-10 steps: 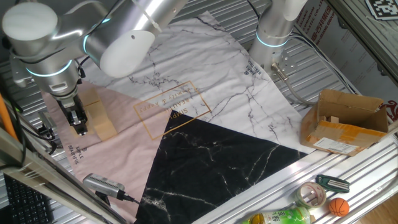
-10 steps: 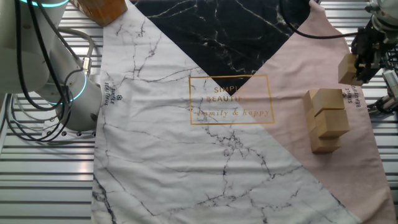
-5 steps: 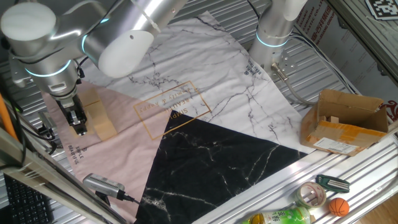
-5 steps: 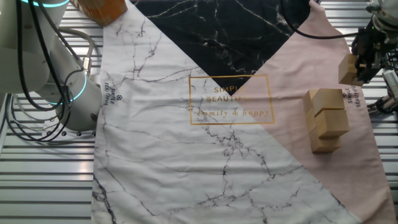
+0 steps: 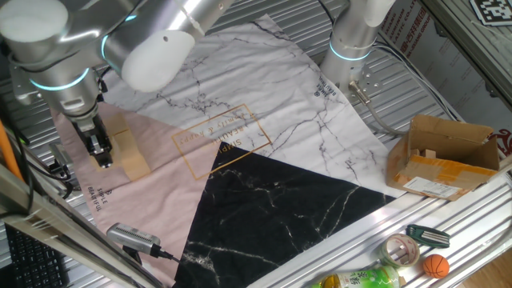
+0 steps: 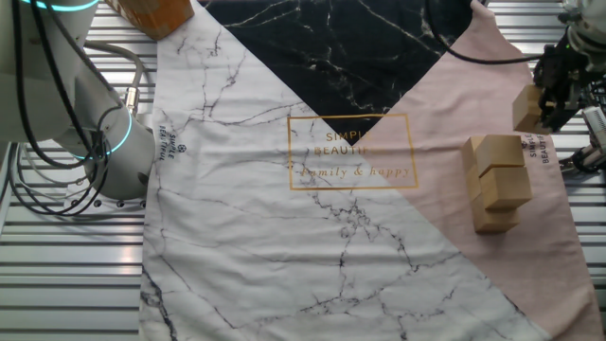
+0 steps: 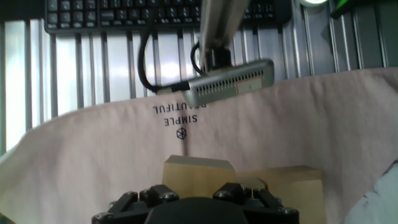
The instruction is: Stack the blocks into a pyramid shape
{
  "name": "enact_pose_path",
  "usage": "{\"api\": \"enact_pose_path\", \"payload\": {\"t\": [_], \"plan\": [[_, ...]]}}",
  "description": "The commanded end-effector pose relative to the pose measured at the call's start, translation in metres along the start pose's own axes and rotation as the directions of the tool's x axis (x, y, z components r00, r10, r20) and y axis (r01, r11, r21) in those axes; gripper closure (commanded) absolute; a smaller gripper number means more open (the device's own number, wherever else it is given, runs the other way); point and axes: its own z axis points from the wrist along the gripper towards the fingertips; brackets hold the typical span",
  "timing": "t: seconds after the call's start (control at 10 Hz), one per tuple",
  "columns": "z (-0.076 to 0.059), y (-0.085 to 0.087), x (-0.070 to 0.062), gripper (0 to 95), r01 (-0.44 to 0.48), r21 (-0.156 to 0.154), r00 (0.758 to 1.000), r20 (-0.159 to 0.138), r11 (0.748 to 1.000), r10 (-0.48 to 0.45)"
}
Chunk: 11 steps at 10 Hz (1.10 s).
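Here one wooden block [image 6: 526,107] is clamped between the fingers of the gripper [image 6: 547,106], held above the pink cloth [image 6: 454,237]; the other blocks [image 6: 497,182] are stacked close beside it.

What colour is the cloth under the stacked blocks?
Pale pink cloth beneath the blocks, clearest in the other fixed view.
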Motion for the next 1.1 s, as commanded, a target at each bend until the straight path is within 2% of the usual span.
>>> {"api": "enact_pose_path", "payload": {"t": [0.1, 0.5, 0.7, 1.1], "plan": [[0.001, -0.003, 0.003, 95.0, 0.007, -0.002, 1.000, 0.002, 1.000, -0.007], [-0.006, -0.013, 0.007, 95.0, 0.024, -0.003, 1.000, -0.005, 1.000, -0.024], [-0.009, -0.023, 0.015, 95.0, 0.039, -0.009, 0.999, -0.004, 0.999, -0.039], [-0.006, -0.037, 0.030, 95.0, 0.079, -0.007, 0.997, -0.003, 0.997, -0.079]]}}
